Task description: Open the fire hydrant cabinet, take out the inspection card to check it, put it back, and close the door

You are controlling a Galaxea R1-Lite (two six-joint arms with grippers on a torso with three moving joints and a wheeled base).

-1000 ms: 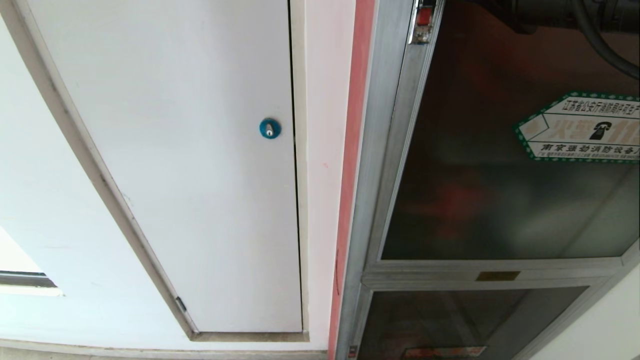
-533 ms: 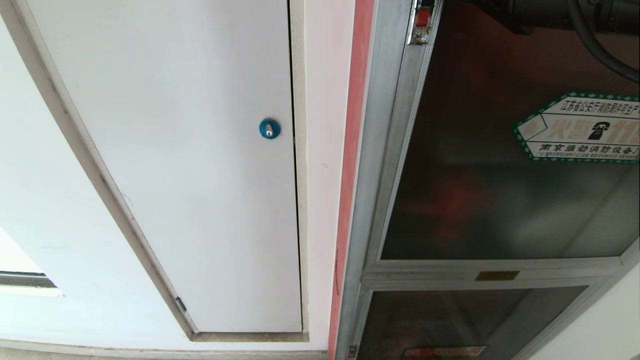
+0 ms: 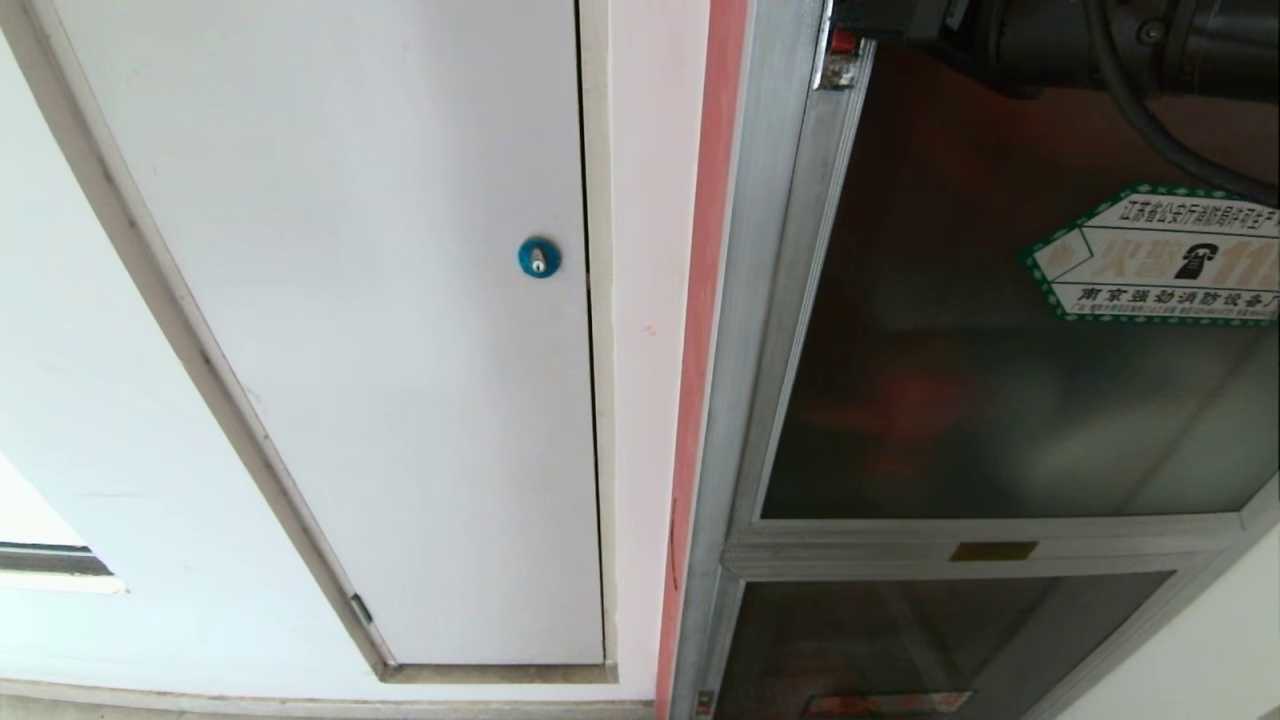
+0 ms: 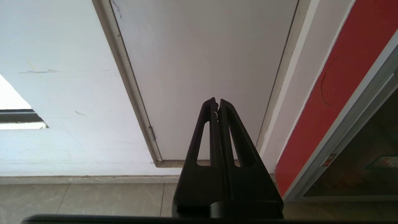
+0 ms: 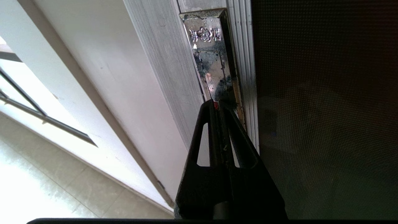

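1. Since a second ago, the right arm [image 3: 1080,35] has pushed further into the top of the head view, toward the cabinet's left frame, and now covers part of the red latch [image 3: 843,45]; the walls and doors have not shifted.
2. Right gripper [image 5: 217,104]: its fingers are pressed together, holding nothing, with the tips right at the lower end of the worn metal latch plate [image 5: 211,62]; a speck of red shows just at the tips. Whether the tips touch the plate cannot be told.
3. That latch plate sits on the left edge of the door [image 3: 1000,400], the big dark glass panel in a silver frame, which carries a green-bordered telephone sticker [image 3: 1160,255] near its right side.
4. The door looks closed against the fire hydrant cabinet [image 3: 745,350], whose silver frame runs down beside a red strip on the wall; red shapes show dimly through the glass.
5. Below the door, a brass plate [image 3: 993,551] sits on the crossbar above a smaller dark glass panel [image 3: 900,640].
6. Left gripper [image 4: 217,104]: fingers together and empty, hanging low in front of the white door [image 3: 380,330], near that door's bottom edge and the floor.
7. The white door has a blue round lock [image 3: 539,257] near its right edge.
8. The inspection card is not visible in any view.
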